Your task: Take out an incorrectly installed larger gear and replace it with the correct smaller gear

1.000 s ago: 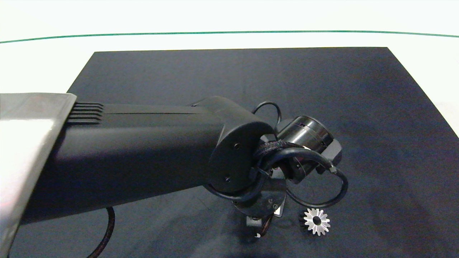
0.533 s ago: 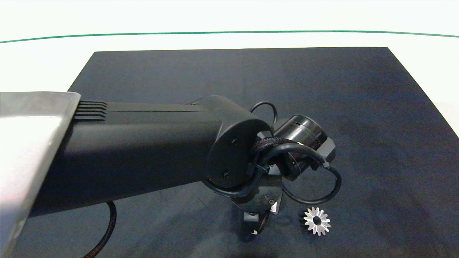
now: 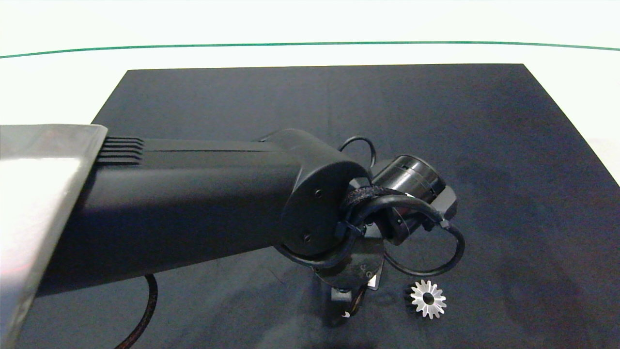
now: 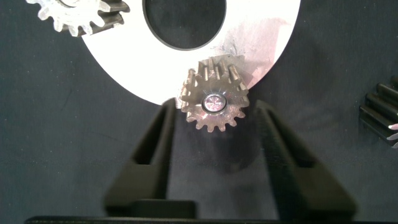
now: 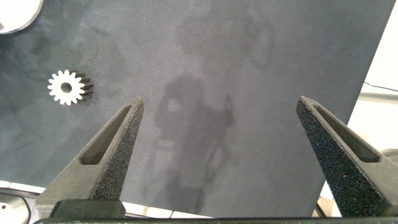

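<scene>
Left claw straddling the smaller gear; right claw spread wide over bare mat.

The left gripper (image 4: pixel 216 109) hangs low over the black mat (image 3: pixel 290 97). Its fingers are parted narrowly either side of the smaller gear (image 4: pixel 214 102), which sits between the tips at the rim of a white disc (image 4: pixel 124 68). The pads seem just clear of the teeth, though that is hard to judge. A second blunt-toothed gear (image 4: pixel 71 14) sits further along the disc, beyond the claw. The larger gear (image 3: pixel 427 299) lies flat on the mat to that claw's right, apart from it. The right gripper (image 5: pixel 221 102) is wide open and holds nothing.
</scene>
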